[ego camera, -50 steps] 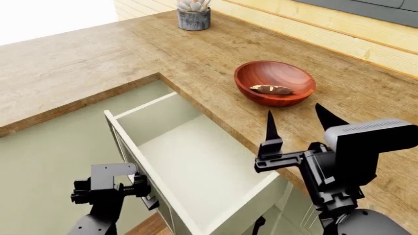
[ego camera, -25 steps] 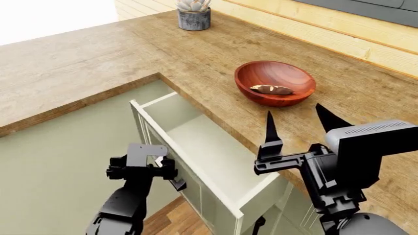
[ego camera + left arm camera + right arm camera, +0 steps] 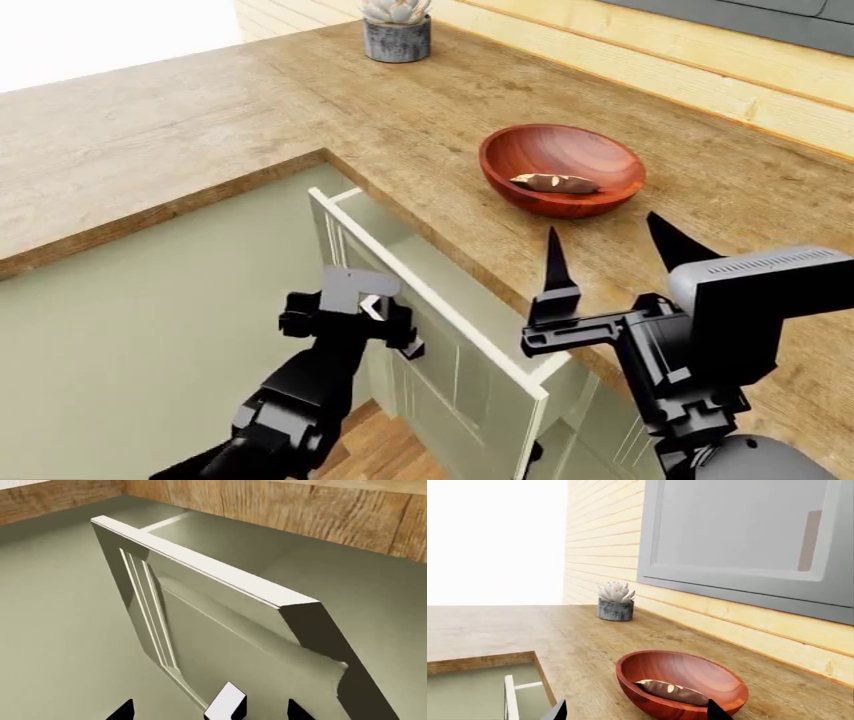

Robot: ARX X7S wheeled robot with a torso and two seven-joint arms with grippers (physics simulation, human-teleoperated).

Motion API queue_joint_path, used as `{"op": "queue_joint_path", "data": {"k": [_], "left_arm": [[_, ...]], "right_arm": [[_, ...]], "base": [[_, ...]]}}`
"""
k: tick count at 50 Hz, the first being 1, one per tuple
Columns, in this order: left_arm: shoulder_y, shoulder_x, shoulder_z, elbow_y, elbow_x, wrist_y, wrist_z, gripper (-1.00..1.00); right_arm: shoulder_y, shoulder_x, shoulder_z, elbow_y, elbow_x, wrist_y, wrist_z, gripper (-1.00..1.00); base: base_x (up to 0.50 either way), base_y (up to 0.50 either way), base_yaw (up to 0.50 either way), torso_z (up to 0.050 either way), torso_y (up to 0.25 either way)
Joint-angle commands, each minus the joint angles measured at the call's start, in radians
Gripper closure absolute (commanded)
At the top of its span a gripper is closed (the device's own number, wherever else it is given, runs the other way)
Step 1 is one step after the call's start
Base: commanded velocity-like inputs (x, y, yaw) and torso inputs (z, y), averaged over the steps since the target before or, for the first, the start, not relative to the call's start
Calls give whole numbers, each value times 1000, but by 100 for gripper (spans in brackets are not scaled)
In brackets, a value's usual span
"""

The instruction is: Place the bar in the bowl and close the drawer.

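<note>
The reddish-brown bowl (image 3: 562, 165) sits on the wooden counter, and the brown mottled bar (image 3: 554, 183) lies inside it. Both also show in the right wrist view, the bowl (image 3: 684, 677) with the bar (image 3: 670, 691) in it. The pale cream-green drawer (image 3: 454, 315) stands out from the counter edge by a narrow gap. My left gripper (image 3: 363, 312) is open against the drawer's front panel (image 3: 220, 630), with a small pale piece (image 3: 225, 706) between its fingertips. My right gripper (image 3: 607, 240) is open and empty, hovering near the counter's edge, short of the bowl.
A grey pot with a pale succulent (image 3: 396, 32) stands at the counter's far end. A yellow plank wall and a grey window frame (image 3: 740, 540) run behind the counter. A grey-green cabinet front lies left of the drawer.
The drawer has slid most of the way in, from wide open to a narrow gap. My left arm has moved forward and right with its front panel. The right arm has stayed put.
</note>
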Motion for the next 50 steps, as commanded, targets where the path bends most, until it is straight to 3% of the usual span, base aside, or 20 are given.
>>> {"op": "queue_joint_path", "data": {"k": [1,10,20,24,30,40,46,50], "left_arm": [[-74,45,412,-13,-302,50,-11,-100],[-88,45,476,3,-363,63,-16,-100],[-122,26,458,-63,-384,113,13,-100],[-144,-214,470,353,-370,90,-200,-100],[-176,-452,493,759,-329,74,-384,-100],[-193,-726,509,1162,-241,77,-606,-100],[-194,-911,505,1375,-186,90,-735,-100],[-164,-994,507,1459,-144,121,-796,-100]], "right_arm": [[-16,-16,24,10,-20,-5,-29,-100],[-19,-16,19,20,-23,-11,-30,-100],[-17,-13,19,3,-16,0,-16,-100],[-14,-13,13,-5,-15,6,-12,-100],[-10,-12,12,-12,-10,10,-6,-100],[10,-11,-1,-17,1,32,1,-100],[96,-30,-69,-38,62,148,12,-100],[167,-78,-99,-17,149,246,33,-100]], "base": [[0,0,0,0,0],[0,0,0,0,0],[0,0,0,0,0],[0,0,0,0,0],[0,0,0,0,0],[0,0,0,0,0],[0,0,0,0,0],[0,0,0,0,0]]}}
